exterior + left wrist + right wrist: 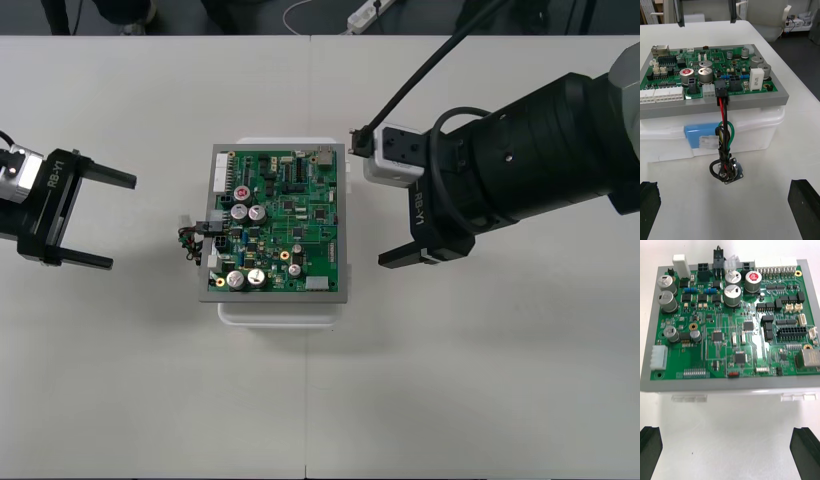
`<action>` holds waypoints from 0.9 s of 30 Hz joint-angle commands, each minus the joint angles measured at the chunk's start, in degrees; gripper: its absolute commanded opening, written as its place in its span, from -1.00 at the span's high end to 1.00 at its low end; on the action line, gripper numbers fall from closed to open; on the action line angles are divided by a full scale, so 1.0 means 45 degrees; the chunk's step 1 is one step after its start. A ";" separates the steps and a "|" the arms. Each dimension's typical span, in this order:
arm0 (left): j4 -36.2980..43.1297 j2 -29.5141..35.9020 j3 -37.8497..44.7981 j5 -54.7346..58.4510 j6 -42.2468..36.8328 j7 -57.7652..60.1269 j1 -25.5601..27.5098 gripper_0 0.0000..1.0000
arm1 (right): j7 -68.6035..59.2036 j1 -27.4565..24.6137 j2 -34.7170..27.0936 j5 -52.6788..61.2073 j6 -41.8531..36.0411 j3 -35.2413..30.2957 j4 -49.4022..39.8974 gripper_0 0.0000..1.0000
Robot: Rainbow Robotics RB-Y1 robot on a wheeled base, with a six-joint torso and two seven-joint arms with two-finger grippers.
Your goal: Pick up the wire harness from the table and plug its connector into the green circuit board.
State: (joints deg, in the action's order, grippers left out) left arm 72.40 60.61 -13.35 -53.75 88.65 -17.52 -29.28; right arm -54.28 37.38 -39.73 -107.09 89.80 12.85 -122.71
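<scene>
- Plug [721, 93] looks seated in a socket row on the board [278, 222] edge, at the board's 9 o'clock in the front view. I judge the insertion done, with the step in hand being a clear-off and check.
- Harness [192, 240] hangs off that edge. Its wires [725, 127] drop down past the base [280, 312], and the metal socket [732, 173] rests on the worktop [480, 380] just beside the base.
- Left gripper [122, 221] sits at 9 o'clock of the board, apart from the harness, jaws wide apart, holding nothing.
- Right gripper [366, 197] sits at 3 o'clock, just beside the board edge, jaws wide apart, also holding nothing.
- To do it well, pull the left gripper straight back toward 9 o'clock and keep the jaws spread. Stay above the wire loop so nothing snags and tugs the plug loose.
- The right gripper should lift before swinging away because it is close to the board rim.
- Plug: small black boxy plastic.
- Wires: thin and limp, in red, black and green, bunched in a loop near the socket.
- Socket: round shiny metal with a flat flange.
- Board: glossy green and densely populated, with silver cylindrical capacitors [732, 294] and a grey frame [730, 385] around it.
- Base: smooth white plastic box.
- Worktop: matte, pale and flat.
</scene>
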 commanded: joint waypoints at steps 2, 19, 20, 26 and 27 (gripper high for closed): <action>0.0727 0.0573 0.1032 -0.0517 0.0299 0.2039 -0.0486 -1.00 | 0.0538 -0.0026 -0.1346 0.0868 0.0044 -0.0591 -0.0408 -1.00; 0.2699 0.0183 0.3102 -0.1825 0.0299 0.4051 0.0568 -1.00 | 0.1320 -0.0026 -0.3319 0.2020 0.0044 -0.0786 -0.0388 -1.00; 0.2836 0.0124 0.3259 -0.1943 0.0299 0.4148 0.0647 -1.00 | 0.1359 -0.0026 -0.3377 0.2059 0.0044 -0.0766 -0.0388 -1.00; 0.4106 -0.0501 0.4333 -0.2743 0.0299 0.5144 0.1311 -1.00 | 0.1710 -0.0026 -0.3846 0.2977 0.0044 -0.0786 0.0217 -1.00; 0.4203 -0.0559 0.4430 -0.2802 0.0299 0.5223 0.1350 -1.00 | 0.1769 -0.0026 -0.3885 0.3075 0.0044 -0.0766 0.0315 -1.00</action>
State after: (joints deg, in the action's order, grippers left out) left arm 88.51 59.48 3.36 -65.33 88.65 -1.10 -24.91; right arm -50.01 37.31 -54.41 -95.40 89.80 11.22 -122.56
